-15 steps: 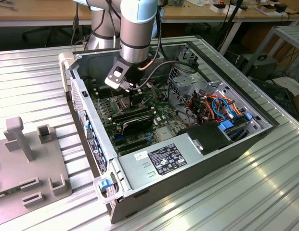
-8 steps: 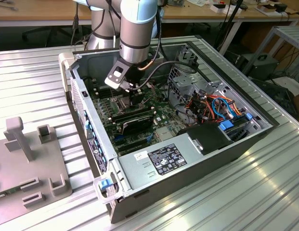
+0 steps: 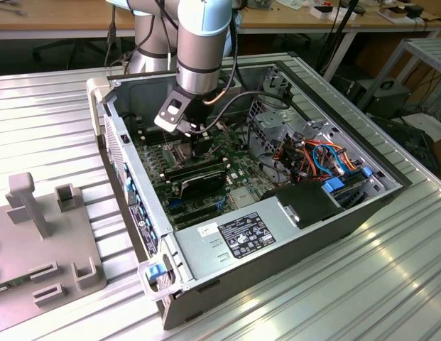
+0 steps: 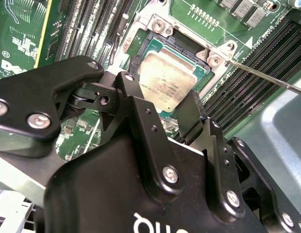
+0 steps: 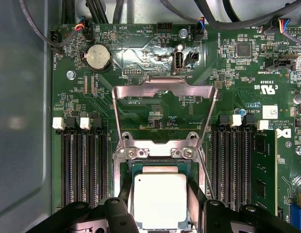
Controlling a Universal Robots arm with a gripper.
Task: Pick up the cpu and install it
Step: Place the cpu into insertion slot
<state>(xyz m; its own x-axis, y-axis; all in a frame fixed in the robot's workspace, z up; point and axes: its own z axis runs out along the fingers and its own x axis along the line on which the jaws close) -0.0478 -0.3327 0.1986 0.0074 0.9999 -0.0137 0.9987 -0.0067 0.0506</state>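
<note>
From my station, the gripper (image 3: 200,144) straddled the cpu (image 5: 160,201), which lay in the socket (image 4: 183,46) on the motherboard (image 5: 140,48), its plate (image 5: 165,85) swung open. I couldn't tell whether it clamped the chip or stood loose around it.

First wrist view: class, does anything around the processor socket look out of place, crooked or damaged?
Nothing looks damaged. The chip lies square to the socket bracket. The hinged metal plate is swung open over the board, so the chip is unclamped. Whether the chip is fully seated cannot be told.
</note>
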